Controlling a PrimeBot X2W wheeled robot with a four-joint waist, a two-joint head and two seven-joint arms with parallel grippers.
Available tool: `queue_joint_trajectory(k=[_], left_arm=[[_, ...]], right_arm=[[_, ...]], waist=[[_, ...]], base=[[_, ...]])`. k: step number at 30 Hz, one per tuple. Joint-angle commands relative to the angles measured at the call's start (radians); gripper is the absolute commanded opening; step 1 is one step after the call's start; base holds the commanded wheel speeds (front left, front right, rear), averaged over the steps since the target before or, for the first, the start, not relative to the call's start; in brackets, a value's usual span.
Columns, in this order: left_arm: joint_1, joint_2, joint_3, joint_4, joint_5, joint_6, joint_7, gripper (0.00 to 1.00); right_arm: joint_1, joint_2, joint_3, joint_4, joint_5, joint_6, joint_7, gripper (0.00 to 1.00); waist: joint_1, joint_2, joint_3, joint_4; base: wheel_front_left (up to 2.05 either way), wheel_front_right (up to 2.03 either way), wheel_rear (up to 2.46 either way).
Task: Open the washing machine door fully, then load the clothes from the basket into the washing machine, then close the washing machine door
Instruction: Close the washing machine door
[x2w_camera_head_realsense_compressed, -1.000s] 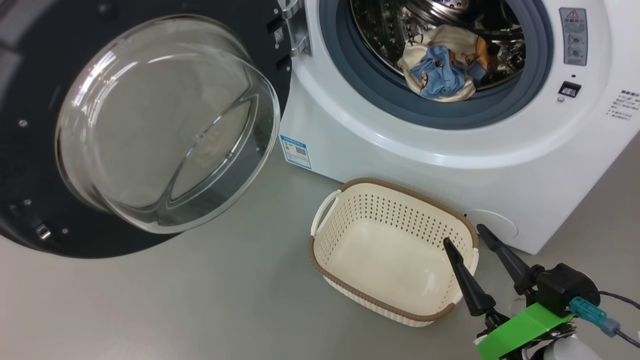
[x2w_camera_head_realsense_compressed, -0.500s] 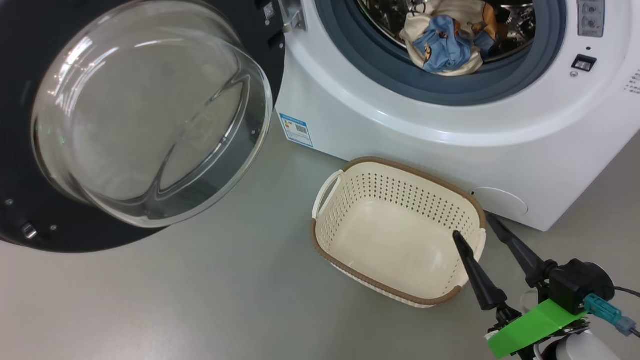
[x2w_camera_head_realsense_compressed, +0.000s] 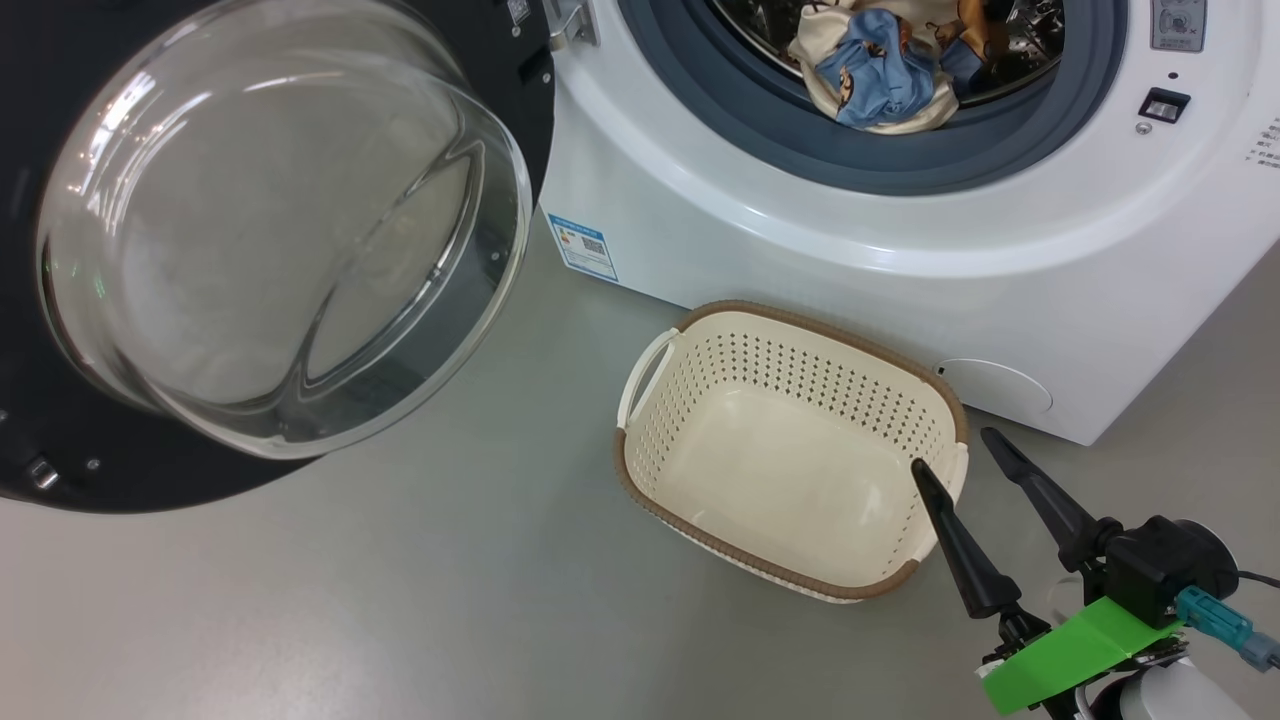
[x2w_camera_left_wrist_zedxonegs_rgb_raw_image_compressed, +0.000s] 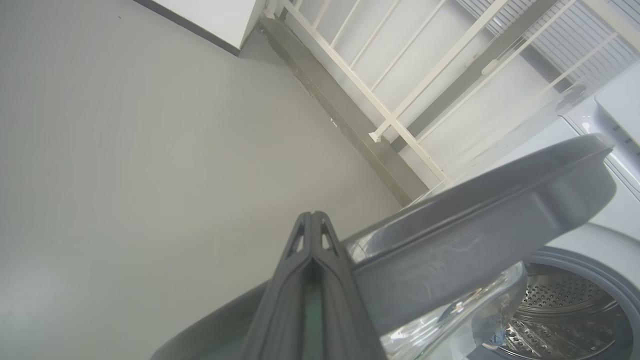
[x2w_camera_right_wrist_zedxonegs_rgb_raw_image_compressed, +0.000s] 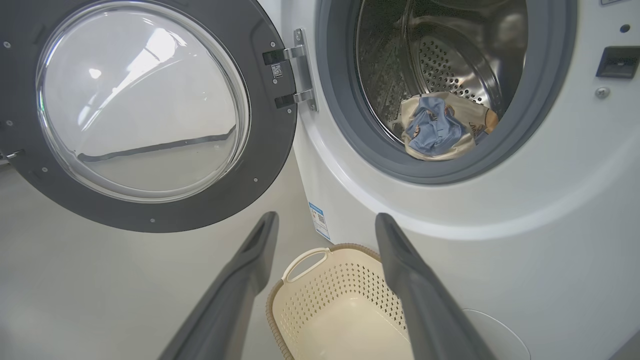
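Observation:
The white washing machine stands with its black round door swung wide to the left. Inside the steel drum lie the clothes, light blue and cream, and they show again in the right wrist view as the clothes. The cream basket sits on the floor before the machine with nothing in it. My right gripper hovers open at the basket's right end, holding nothing. In the left wrist view my left gripper is shut, its fingers pressed together against the outer rim of the door.
Grey floor spreads to the left and front of the basket. A white railing and a wall run behind the door's far side. The door hinge sits at the machine's left edge.
The whole head picture has shifted, so the camera has moved; the machine and drum sit higher in it now. The right gripper keeps its place by the basket, still open.

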Motion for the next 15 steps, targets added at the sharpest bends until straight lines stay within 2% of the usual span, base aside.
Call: queue_joint_trajectory(k=[1, 15], left_arm=[[-0.014, 0.062, 0.019, -0.027, -0.014, 0.0, 0.016, 0.0], [0.042, 0.08, -0.037, -0.127, -0.098, 0.0, 0.182, 0.0]], right_arm=[[0.001, -0.012, 0.012, -0.026, 0.0, 0.004, -0.008, 1.0], [-0.002, 0.001, 0.005, -0.022, -0.001, 0.004, -0.008, 1.0]], waist=[[0.0, 0.0, -0.001, 0.0], [0.0, 0.0, -0.021, -0.003]], base=[[0.0, 0.0, 0.0], [0.0, 0.0, 0.0]])
